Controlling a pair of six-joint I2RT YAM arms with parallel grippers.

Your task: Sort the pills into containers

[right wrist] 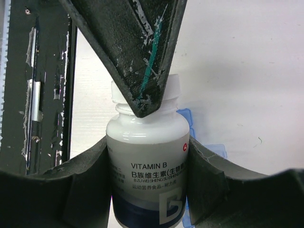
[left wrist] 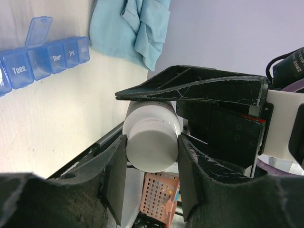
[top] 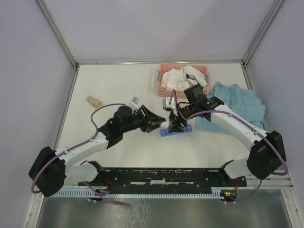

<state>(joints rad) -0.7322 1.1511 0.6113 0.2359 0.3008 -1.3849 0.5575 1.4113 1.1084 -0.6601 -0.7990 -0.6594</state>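
Lavender walls (top: 28, 57) enclose a white table (top: 118, 142). At the back, a pink basket (top: 164, 71) holds white cloth (top: 183, 76). The blue translucent pill organiser (left wrist: 47, 59) lies at the table's centre, day-labelled, with one lid raised; its contents are unclear. Over it, the right gripper (right wrist: 148, 180) clasps a white vitamin bottle (right wrist: 147, 137) and the left gripper (left wrist: 152, 159) pinches its cap (left wrist: 152, 137). A small clear bottle (top: 94, 100) holds tan contents.

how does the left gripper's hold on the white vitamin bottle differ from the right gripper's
The left gripper clamps the cap of the white bottle; the right gripper clamps its labelled body. The left gripper's jaws stand closer together than the right gripper's, the cap being narrower. In the top view the left gripper lies left of it, the right gripper right of it. Both are shut on the same bottle.
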